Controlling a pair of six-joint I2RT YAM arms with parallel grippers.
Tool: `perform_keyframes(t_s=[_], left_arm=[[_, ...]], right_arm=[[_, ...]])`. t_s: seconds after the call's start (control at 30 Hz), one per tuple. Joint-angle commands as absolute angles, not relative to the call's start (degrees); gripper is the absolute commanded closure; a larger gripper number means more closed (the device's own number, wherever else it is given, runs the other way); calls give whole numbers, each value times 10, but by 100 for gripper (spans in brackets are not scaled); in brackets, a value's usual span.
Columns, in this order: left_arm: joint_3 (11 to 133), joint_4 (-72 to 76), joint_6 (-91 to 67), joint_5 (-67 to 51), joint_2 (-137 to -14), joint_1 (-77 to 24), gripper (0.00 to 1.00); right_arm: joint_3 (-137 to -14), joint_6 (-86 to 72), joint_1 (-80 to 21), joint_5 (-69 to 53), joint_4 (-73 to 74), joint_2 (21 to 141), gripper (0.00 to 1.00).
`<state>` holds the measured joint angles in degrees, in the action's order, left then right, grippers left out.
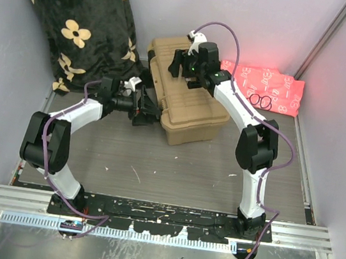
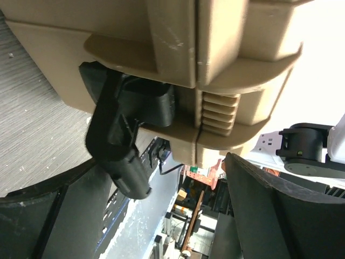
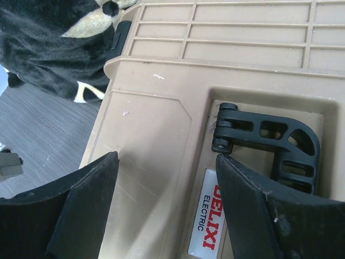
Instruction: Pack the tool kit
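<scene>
Top external: toolbox (image 1: pixel 184 115) sits shut mid-worktop (image 1: pixel 154 172). Left claw (image 2: pixel 161 162) gapes around its side latch (image 2: pixel 121 145), right claw (image 3: pixel 164 159) hangs open over the lid (image 3: pixel 156 118). Stiff, slick plastic, probably hefty. I'd grab the handle (image 3: pixel 275 143).

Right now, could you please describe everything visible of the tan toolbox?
The toolbox is tan hard plastic, rectangular, its ribbed lid shut. A black handle lies folded in a lid recess beside a DELIXI ELECTRIC label. A black latch hangs on one side. It stands flat on the grey table, next to the black floral blanket.
</scene>
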<state>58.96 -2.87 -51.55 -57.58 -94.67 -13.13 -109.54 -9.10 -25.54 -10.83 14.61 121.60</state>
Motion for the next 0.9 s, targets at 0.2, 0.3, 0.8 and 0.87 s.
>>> perform_keyframes(t_s=[0.2, 0.3, 0.8, 0.87], left_arm=[[625, 31, -548, -587, -862, -133, 15], [615, 43, -554, -584, -864, -134, 15], [527, 170, -579, -569, -900, -138, 14], [517, 221, -604, -568, -908, -139, 14]], right_arm=[[-957, -128, -204, -25, 514, 1324, 20], [-955, -127, -204, -25, 513, 1323, 20], [-952, -127, -205, -21, 521, 1317, 20], [-951, -127, -204, -21, 522, 1315, 20]])
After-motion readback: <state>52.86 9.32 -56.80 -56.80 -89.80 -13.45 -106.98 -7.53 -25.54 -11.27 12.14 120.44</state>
